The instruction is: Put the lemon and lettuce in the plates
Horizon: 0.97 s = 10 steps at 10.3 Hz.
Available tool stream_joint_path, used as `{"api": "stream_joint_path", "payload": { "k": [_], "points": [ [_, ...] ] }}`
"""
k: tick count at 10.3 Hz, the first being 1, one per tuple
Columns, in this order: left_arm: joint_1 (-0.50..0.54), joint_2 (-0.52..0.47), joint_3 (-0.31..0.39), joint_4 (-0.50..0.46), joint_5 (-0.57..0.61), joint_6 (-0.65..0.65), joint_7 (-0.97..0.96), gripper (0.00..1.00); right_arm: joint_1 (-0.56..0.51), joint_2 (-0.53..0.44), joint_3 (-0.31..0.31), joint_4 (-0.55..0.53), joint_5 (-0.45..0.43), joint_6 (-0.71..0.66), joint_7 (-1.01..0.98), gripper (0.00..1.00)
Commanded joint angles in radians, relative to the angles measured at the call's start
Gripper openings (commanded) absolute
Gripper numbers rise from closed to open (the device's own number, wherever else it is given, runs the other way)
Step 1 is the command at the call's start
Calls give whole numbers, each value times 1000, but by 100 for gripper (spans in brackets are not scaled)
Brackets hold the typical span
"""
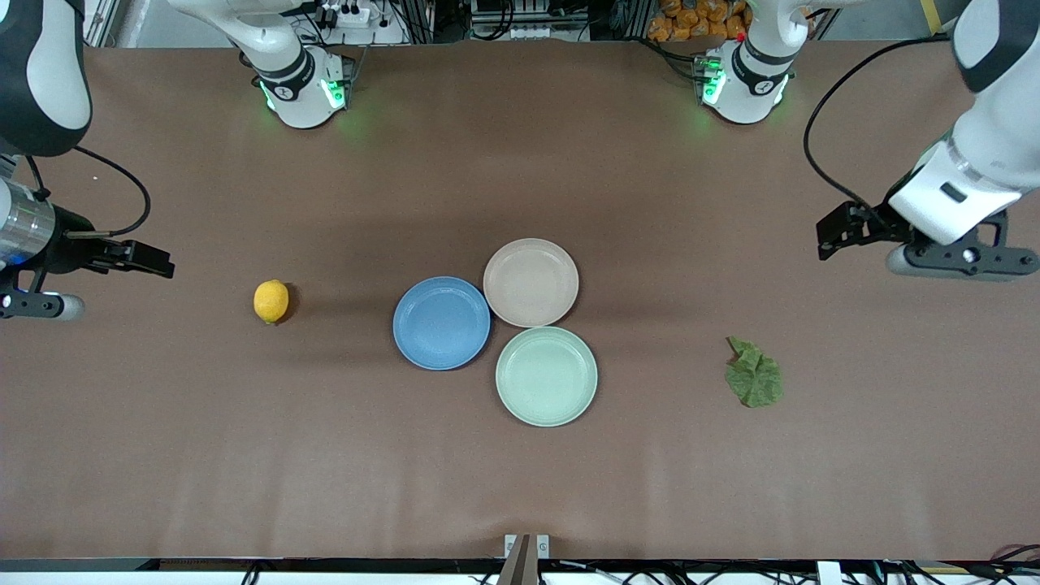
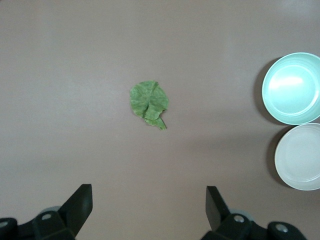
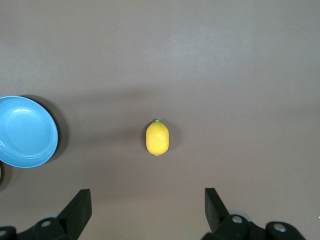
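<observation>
The lemon lies on the brown table toward the right arm's end; the right wrist view shows it too. The lettuce lies flat toward the left arm's end, also seen in the left wrist view. The blue plate and the beige-pink plate sit touching mid-table, both empty. My right gripper is open and empty over bare table, apart from the lemon. My left gripper is open and empty over bare table, apart from the lettuce.
A pale mint-green plate sits empty against the beige-pink one, nearest the front camera. The blue plate shows in the right wrist view. The mint-green plate and the beige-pink plate show in the left wrist view.
</observation>
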Motion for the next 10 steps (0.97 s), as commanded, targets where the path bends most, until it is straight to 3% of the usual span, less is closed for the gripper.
{"api": "stream_joint_path", "payload": {
  "k": [1, 5, 10],
  "points": [
    [6, -9, -5, 17, -8, -37, -8, 100, -9, -25, 0, 4, 7, 0, 14, 100],
    [9, -38, 12, 17, -5, -47, -12, 100, -17, -56, -6, 80, 2, -101, 5, 100],
    [6, -38, 0, 18, -5, -79, -13, 100, -17, -118, -8, 91, -9, -101, 11, 100]
  ]
}}
